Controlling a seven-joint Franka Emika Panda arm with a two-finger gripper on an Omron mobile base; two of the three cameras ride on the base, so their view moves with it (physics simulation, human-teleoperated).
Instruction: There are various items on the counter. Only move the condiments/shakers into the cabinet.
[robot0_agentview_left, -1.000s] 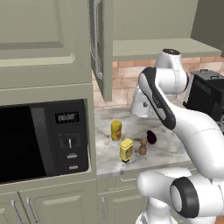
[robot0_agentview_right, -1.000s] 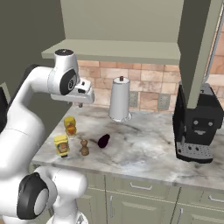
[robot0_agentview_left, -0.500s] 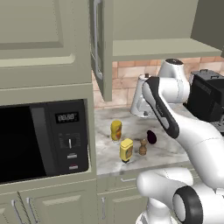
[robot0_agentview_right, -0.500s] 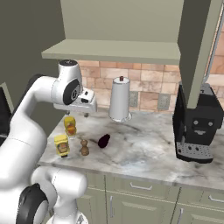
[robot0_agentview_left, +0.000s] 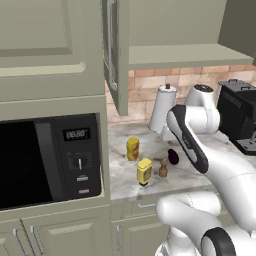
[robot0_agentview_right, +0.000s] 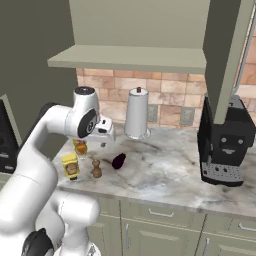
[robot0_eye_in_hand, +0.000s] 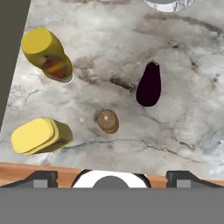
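Gripper (robot0_agentview_right: 103, 143) hangs, jaws wide, above the shaker (robot0_eye_in_hand: 108, 121) at centre frame: light, rigid wood, best pinched around its body.

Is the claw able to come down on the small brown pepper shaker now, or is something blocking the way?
Probably yes. In the hand view the pepper shaker stands alone on the counter, directly below the camera. The eggplant and both yellow bottles stand apart from it, leaving free space around it.
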